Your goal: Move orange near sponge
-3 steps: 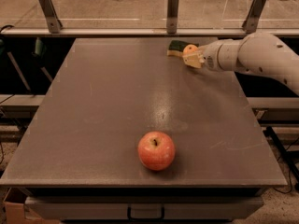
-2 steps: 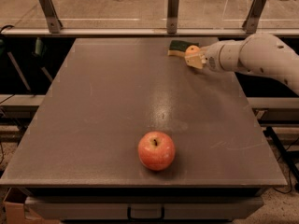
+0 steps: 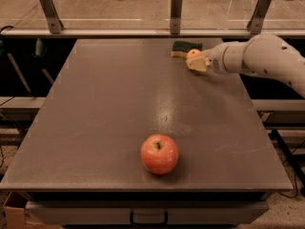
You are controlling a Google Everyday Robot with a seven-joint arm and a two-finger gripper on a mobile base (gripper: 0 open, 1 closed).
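Observation:
The small orange (image 3: 192,53) is at the far right of the table, at the tip of my gripper (image 3: 196,61). The gripper reaches in from the right on a white arm and is opening around the orange, low over the tabletop. The sponge (image 3: 185,47), dark green on top with a pale yellow base, lies flat just behind and to the left of the orange, almost touching it. The gripper's pale finger (image 3: 198,65) partly hides the orange's lower side.
A larger red-yellow apple (image 3: 159,153) stands near the table's front edge, at the middle. The grey table (image 3: 109,109) has a rail with upright posts (image 3: 176,6) along its far edge. My white arm (image 3: 259,58) spans the table's far right corner.
The gripper at the orange has opened beside the sponge. The apple and the sponge have not moved.

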